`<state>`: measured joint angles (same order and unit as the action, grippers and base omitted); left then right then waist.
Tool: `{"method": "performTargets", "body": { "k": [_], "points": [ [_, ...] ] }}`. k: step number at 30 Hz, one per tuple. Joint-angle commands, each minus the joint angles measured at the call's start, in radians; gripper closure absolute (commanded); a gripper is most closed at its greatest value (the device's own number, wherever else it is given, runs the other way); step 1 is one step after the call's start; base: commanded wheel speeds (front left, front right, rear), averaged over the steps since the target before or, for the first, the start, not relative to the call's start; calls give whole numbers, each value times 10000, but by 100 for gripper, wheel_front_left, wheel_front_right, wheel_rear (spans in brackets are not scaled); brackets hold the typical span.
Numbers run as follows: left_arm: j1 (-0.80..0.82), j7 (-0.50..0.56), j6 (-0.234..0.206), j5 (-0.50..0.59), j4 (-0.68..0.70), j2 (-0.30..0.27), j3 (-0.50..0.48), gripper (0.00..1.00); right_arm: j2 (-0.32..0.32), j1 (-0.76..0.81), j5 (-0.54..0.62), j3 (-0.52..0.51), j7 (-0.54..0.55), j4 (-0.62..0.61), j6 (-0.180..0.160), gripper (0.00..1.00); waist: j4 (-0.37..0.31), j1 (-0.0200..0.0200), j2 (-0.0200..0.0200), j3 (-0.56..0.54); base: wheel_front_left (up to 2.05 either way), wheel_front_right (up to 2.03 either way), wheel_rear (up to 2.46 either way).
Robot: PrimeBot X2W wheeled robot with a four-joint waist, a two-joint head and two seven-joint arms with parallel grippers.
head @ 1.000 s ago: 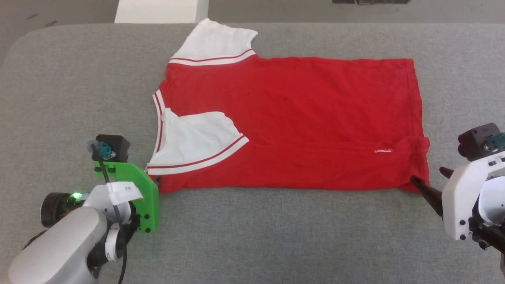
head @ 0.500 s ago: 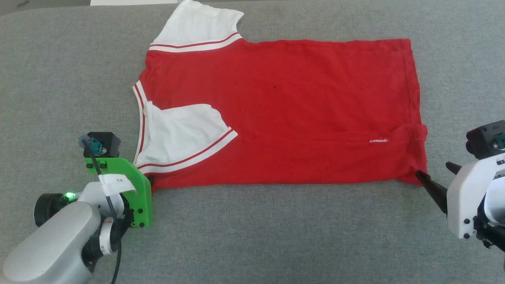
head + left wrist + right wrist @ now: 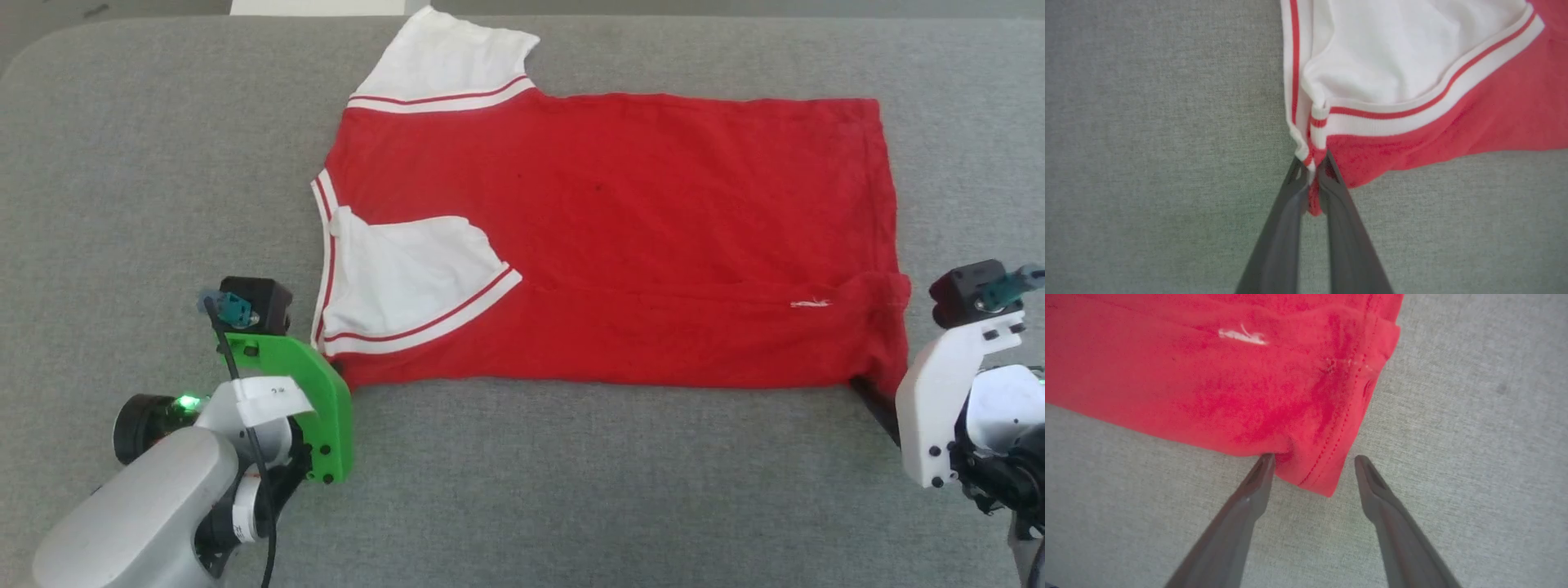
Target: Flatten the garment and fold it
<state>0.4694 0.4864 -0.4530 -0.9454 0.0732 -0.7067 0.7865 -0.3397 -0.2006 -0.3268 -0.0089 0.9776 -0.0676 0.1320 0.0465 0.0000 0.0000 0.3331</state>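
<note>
Left wrist view: left gripper (image 3: pixel 1312 163) clamped on near-left corner of garment (image 3: pixel 1453 122), judged limp, light; right gripper (image 3: pixel 1312 459) agape, empty, astride near-right hem corner.

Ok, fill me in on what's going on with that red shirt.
A two-armed robot is folding the shirt on a grey table. Its left gripper is shut on the near collar-end corner; its right gripper is open around the near hem corner. The near sleeve lies folded inward.
</note>
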Motion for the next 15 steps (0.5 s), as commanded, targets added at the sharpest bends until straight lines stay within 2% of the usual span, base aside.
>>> {"method": "performTargets", "body": {
  "k": [1, 6, 7, 8, 9, 15],
  "points": [
    [-30, 8, -48, 211, 167, -90, 2, 100, 5, -175, 160, 59, 75, 223, -13, 0, 153, 0, 0, 140, 0, 0, 0],
    [36, 96, -107, 309, 531, -96, 94, 100, -26, -203, 459, 264, 127, 823, -13, 0, 283, 0, 0, 320, 0, 0, 0],
    [36, 121, -104, 323, 553, -93, 128, 100, -6, -185, 443, 321, 166, 925, -13, 54, 292, 0, 0, 341, 0, 0, 0],
    [34, 135, -99, 324, 559, -84, 149, 100, 3, -183, 444, 342, 148, 976, -13, 74, 296, 0, 0, 351, 0, 0, 0],
    [31, 150, -88, 317, 554, -68, 171, 100, 6, -181, 448, 367, 118, 1038, -13, 100, 298, 0, 0, 350, 0, 0, 0],
    [-41, 145, 48, 256, 323, -67, 237, 100, -188, -122, 187, 411, 76, 1178, -13, 100, 257, 0, 0, 9, 0, 0, 0]
  ]
}}
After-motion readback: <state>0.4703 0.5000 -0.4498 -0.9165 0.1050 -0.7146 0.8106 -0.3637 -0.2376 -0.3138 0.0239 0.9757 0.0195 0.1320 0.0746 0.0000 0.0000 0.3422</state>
